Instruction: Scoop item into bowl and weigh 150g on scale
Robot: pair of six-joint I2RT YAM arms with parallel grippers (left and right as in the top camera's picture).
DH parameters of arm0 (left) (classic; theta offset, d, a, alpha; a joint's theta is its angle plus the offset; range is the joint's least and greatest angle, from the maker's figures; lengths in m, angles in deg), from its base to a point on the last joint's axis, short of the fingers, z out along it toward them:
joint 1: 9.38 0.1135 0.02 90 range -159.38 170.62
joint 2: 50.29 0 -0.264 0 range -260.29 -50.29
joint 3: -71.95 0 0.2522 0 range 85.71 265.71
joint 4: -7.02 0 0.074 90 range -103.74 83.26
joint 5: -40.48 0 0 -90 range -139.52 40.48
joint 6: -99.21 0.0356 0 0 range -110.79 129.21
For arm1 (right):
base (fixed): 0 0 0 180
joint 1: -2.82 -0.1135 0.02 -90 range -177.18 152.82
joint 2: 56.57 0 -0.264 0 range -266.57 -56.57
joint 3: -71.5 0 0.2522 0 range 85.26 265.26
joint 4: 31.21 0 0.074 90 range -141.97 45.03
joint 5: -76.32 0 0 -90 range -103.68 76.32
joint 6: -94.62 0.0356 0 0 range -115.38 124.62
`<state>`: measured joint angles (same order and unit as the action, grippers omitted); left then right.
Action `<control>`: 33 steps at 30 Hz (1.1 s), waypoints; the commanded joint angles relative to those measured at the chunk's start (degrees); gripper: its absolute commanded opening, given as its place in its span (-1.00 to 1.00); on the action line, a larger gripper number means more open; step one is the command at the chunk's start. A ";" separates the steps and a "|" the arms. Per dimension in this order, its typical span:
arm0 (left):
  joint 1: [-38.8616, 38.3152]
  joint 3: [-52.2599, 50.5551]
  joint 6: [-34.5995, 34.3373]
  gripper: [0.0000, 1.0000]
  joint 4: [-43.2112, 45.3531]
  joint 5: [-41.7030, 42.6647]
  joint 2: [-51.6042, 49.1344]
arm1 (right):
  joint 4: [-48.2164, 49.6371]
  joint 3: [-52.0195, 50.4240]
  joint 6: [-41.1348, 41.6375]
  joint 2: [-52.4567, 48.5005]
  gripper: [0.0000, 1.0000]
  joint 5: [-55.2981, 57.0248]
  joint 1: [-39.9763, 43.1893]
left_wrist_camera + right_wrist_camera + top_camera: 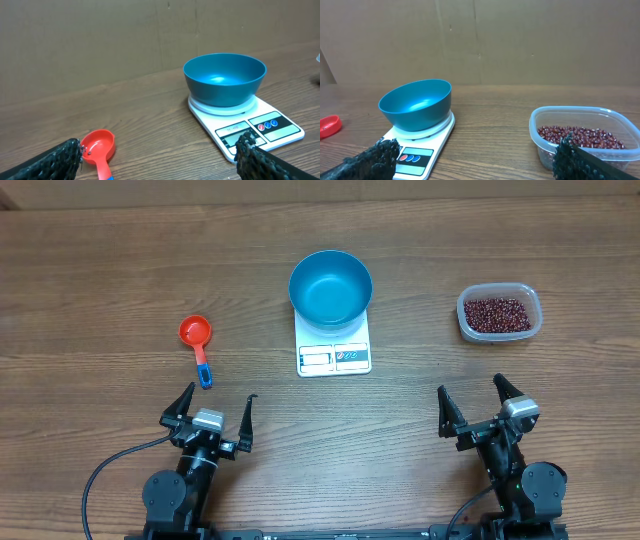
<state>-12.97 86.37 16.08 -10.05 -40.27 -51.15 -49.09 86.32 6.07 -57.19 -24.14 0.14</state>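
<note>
An empty blue bowl (331, 286) (225, 79) (416, 104) stands on the white scale (334, 355) (272, 128) (417, 153) at the table's middle back. Dark red-brown beans (496, 313) (580, 137) fill a clear plastic tub (499, 312) (580, 134) at the right. A red scoop with a blue handle end (197, 340) (98, 146) lies at the left. My left gripper (215, 416) (160, 157) is open near the front edge, just in front of the scoop. My right gripper (480, 407) (475, 157) is open at the front right, in front of the tub, nothing in it.
Brown cardboard panels close off the back of the wooden table. Black cables trail from both arm bases at the front edge.
</note>
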 commanded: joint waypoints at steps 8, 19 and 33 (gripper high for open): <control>0.44 2.05 -3.23 1.00 0.15 0.94 0.20 | 0.22 -0.61 -0.02 0.46 1.00 0.37 -0.26; 0.44 10.91 -3.02 0.99 0.17 1.33 -13.55 | 0.22 -0.61 -0.02 0.46 1.00 0.37 -0.26; 0.48 39.87 -2.97 1.00 -12.87 6.45 -45.20 | 0.22 -0.61 -0.02 0.46 1.00 0.37 -0.26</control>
<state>-12.97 117.83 13.61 -18.75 -35.89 -91.35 -49.09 86.32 6.09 -57.22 -24.14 0.14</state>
